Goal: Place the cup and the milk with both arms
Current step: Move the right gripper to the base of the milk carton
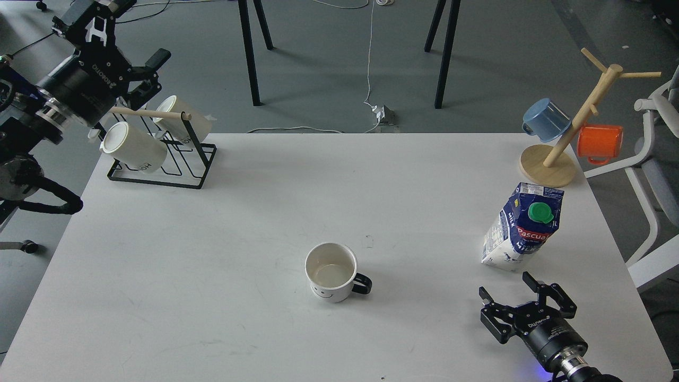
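The cup (pixel 331 270), a white mug with a black handle and a smiley face, stands upright and empty at the table's front middle, handle pointing right. The milk (pixel 522 228), a blue and white carton with a green cap and a red label, stands upright at the right. My right gripper (pixel 506 285) is open and empty, low over the table just in front of the carton, apart from it. My left gripper (pixel 130 32) is open and empty, high at the far left, behind the mug rack.
A black wire rack (pixel 159 178) with a wooden bar holds two cream mugs (pixel 130 146) at the table's back left. A wooden mug tree (pixel 549 164) with a blue mug (pixel 546 119) and an orange mug (pixel 599 143) stands at the back right. A white chair (pixel 650 159) is right of the table.
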